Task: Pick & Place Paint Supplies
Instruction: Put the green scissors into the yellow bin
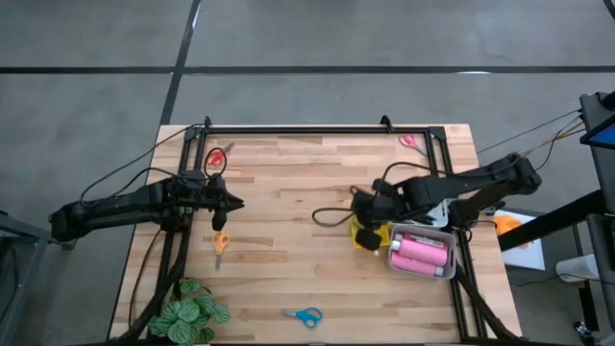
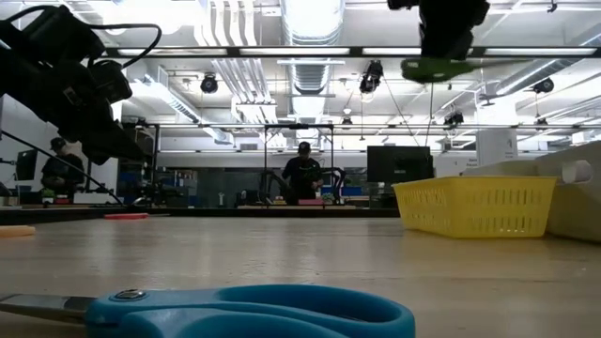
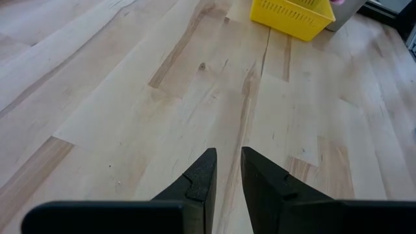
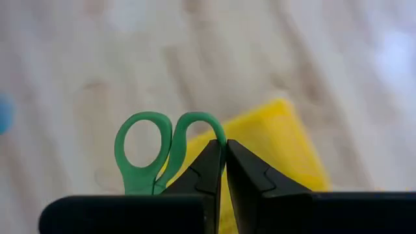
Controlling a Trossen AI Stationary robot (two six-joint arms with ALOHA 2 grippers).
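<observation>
Low view puts the blue-handled scissors (image 2: 235, 314) nearest, flat on the wooden table (image 2: 310, 249). Farther back, the right gripper (image 4: 225, 153) hangs above the yellow tray (image 2: 477, 207), fingers pinched narrow on green-handled scissors (image 4: 159, 153). Beside that tray, a white tray (image 1: 396, 252) holds pink paint bottles (image 1: 421, 254). Across the table, the left gripper (image 3: 227, 168) hovers nearly closed, empty, between orange-handled scissors (image 1: 220, 242) and red-handled scissors (image 1: 215, 158).
</observation>
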